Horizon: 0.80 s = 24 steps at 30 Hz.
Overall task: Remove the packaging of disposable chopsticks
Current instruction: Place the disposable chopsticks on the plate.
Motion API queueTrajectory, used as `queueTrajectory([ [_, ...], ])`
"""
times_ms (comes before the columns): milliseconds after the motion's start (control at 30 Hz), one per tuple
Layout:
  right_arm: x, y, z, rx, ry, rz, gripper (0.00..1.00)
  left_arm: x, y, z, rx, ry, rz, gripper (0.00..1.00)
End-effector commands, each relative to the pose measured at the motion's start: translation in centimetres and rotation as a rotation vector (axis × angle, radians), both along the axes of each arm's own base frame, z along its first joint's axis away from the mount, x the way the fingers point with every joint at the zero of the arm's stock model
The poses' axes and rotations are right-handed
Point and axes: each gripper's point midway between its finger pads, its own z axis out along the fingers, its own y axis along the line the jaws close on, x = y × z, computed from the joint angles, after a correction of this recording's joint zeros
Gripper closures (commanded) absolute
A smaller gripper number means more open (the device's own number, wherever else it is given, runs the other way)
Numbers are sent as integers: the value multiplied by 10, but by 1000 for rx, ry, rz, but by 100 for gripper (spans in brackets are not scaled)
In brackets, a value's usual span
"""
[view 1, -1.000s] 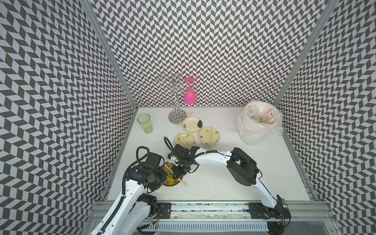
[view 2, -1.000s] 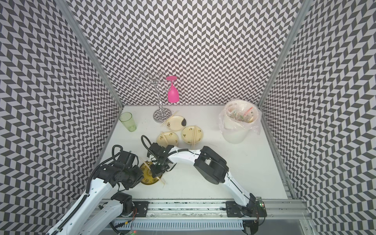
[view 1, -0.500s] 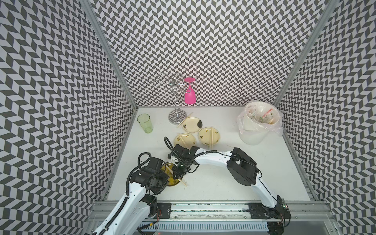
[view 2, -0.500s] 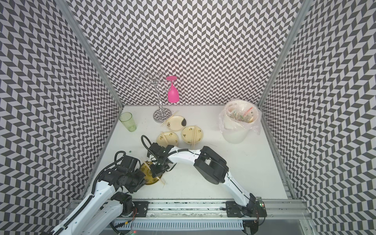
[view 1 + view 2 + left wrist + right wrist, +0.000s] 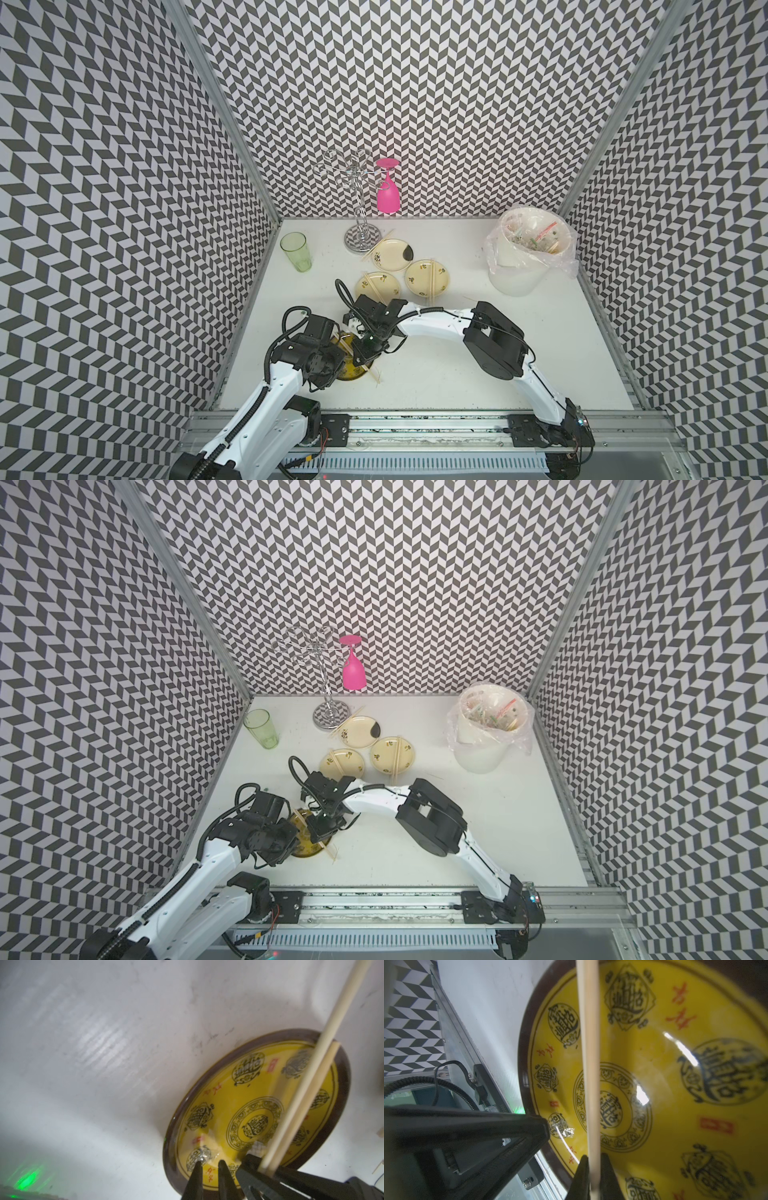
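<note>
Low over the yellow patterned plate, the left gripper is hovering with its tips standing narrowly apart. A crumpled end of the clear sleeve is sitting at one tip, though I cannot tell whether it is pinched. Rightward, the right gripper is clamping the disposable chopsticks, which are slanting across the plate. The step is going best if the left is gripping the film firmly and pulling along the sticks, while the right is holding steady.

Pale chopsticks slant over the yellow plate, crinkled clear packaging beside them.
</note>
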Motion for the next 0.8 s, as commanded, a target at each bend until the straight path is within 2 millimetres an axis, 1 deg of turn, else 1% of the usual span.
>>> queueTrajectory([
  [0, 1, 3, -5, -4, -3, -1, 86, 14, 4, 7, 15, -53, 28, 82],
  [233, 1, 4, -2, 1, -3, -1, 83, 11, 7, -3, 26, -32, 22, 81],
  [300, 2, 4, 2, 9, -4, -2, 80, 10, 8, -4, 31, -29, 23, 81],
  [400, 4, 7, 8, 22, -19, -6, 79, 11, 8, -5, 31, -33, 21, 81],
  [500, 5, 7, 7, 19, -15, -9, 78, 9, 8, -6, 30, -27, 20, 80],
  [633, 6, 7, 8, 11, -26, -14, 75, 9, 7, -5, 24, -29, 19, 80],
  [767, 12, 8, 20, 23, -57, -29, 71, 11, 8, 1, 28, -41, 24, 80],
])
